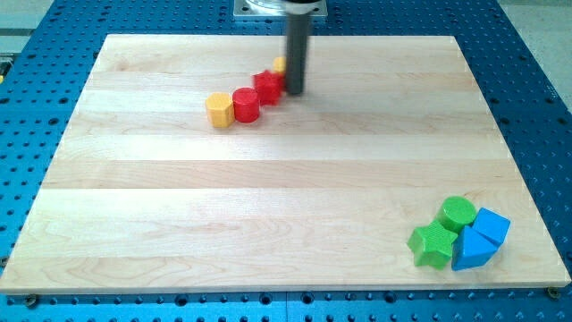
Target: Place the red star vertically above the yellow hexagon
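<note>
The red star (pixel 267 86) lies near the top middle of the wooden board (pixel 268 206). My tip (pixel 294 91) rests on the board just right of the red star, touching or nearly touching it. A red cylinder (pixel 247 105) sits down-left of the star, touching it. The yellow hexagon (pixel 219 110) sits left of the cylinder, touching it. The three form a diagonal row rising to the right. A small yellow block (pixel 280 64) peeks out behind the rod, mostly hidden; its shape cannot be made out.
At the board's bottom right is a cluster: a green cylinder (pixel 458 213), a green star (pixel 433 244), a blue cube (pixel 491 226) and a blue triangular block (pixel 470 250). The rod's mount (pixel 281 9) is at the top edge.
</note>
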Motion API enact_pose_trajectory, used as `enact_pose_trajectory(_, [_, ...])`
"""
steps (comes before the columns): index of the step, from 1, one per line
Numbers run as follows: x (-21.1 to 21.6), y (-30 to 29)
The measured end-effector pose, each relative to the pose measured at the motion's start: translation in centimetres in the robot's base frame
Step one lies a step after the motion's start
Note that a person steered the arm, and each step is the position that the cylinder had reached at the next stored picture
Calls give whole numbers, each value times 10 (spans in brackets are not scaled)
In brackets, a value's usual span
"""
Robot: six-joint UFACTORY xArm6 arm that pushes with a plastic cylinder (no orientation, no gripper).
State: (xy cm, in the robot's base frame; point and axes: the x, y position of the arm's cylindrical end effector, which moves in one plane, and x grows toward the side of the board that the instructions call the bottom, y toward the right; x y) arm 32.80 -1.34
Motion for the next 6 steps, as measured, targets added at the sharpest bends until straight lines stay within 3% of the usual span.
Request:
enact_pose_trajectory(2, [4,-47])
enact_pose_trajectory(3, [3,-6])
enact_pose_trajectory(4, [-39,87])
enact_pose_trajectory(5, [-78,49])
enact_pose_trajectory(6, [-52,-7])
